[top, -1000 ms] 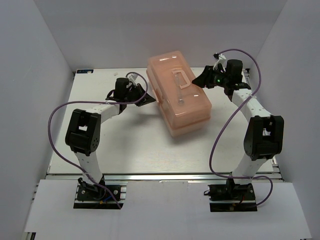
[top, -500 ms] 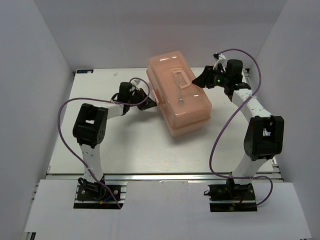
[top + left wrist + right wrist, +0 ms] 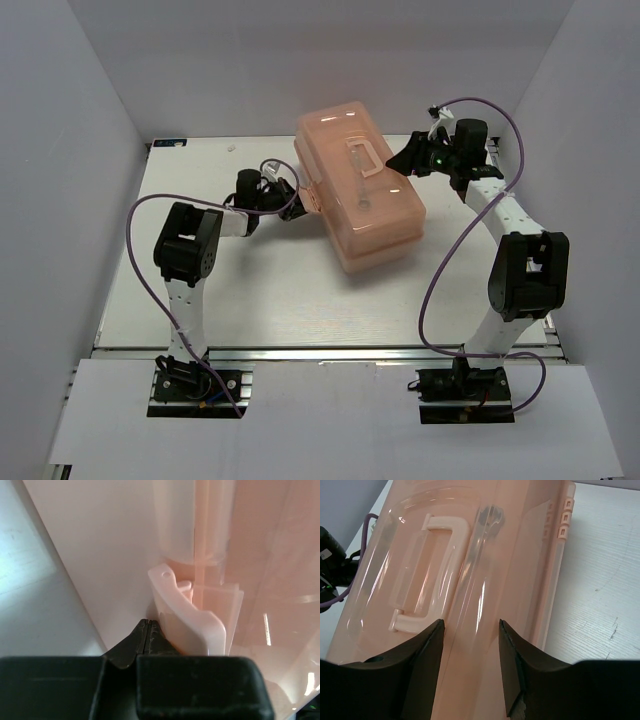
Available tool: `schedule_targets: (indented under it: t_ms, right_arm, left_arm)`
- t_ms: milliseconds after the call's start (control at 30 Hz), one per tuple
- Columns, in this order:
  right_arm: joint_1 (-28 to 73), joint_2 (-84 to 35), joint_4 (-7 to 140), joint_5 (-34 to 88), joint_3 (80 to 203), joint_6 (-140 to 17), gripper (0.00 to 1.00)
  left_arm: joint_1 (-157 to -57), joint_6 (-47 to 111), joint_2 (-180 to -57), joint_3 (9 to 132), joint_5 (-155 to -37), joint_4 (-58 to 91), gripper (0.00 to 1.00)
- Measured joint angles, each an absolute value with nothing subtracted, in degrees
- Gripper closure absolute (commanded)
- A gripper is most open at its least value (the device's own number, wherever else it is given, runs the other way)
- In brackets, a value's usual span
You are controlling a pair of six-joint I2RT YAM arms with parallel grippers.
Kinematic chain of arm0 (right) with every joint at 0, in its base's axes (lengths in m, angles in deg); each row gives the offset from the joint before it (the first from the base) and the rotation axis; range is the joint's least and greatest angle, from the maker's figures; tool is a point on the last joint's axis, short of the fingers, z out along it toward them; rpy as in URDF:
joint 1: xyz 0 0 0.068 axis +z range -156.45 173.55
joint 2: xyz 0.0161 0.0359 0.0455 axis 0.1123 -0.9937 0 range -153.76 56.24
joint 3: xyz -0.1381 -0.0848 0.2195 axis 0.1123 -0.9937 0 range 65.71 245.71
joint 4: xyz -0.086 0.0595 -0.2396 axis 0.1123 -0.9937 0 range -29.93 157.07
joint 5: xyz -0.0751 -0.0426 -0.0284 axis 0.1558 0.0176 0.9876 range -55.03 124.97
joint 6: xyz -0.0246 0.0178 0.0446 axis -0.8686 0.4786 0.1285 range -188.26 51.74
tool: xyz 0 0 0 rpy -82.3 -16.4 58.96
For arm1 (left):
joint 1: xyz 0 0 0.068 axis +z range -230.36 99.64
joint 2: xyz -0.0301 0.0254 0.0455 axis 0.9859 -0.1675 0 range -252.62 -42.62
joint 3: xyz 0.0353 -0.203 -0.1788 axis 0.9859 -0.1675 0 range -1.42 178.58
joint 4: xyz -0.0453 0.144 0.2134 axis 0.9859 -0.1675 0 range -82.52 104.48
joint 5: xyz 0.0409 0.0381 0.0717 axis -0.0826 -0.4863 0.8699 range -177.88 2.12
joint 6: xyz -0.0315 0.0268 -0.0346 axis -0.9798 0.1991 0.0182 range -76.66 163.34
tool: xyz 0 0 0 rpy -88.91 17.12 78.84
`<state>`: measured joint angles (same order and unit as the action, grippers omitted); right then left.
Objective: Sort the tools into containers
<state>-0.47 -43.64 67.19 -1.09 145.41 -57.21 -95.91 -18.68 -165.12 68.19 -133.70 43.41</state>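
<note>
Just beside the closed left fingers [image 3: 136,647], the toolbox latch [image 3: 187,615]

The left pincer [image 3: 148,631] has reached the toolbox latch [image 3: 189,617].

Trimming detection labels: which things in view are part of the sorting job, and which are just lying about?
Job: salmon-pink toolbox, front latch, wrench visible inside, left tool (shut, beside latch), right tool (open, above toolbox).
Lying about: small white bit at far-left corner, purple cables.
</note>
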Motion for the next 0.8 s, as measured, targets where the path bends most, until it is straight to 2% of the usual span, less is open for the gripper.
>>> schedule_targets:
  t_ms: [467,667,800]
  right_arm:
    - [-0.4,-43.6,67.1,-1.2,145.4,-58.0,0.62]
    - [-0.2,-43.6,66.9,-1.1,145.4,-58.5,0.62]
    - [-0.1,-43.6,66.8,-0.8,145.4,-58.8,0.62]
  left_arm:
    - [-95.8,-35.4,-166.1,58.1,-136.9,67.4,1.00]
    - [-95.8,-36.6,-166.1,57.8,-137.5,66.8,1.00]
    - [-95.8,-31.4,-164.4,61.2,-137.4,55.1,1.00]
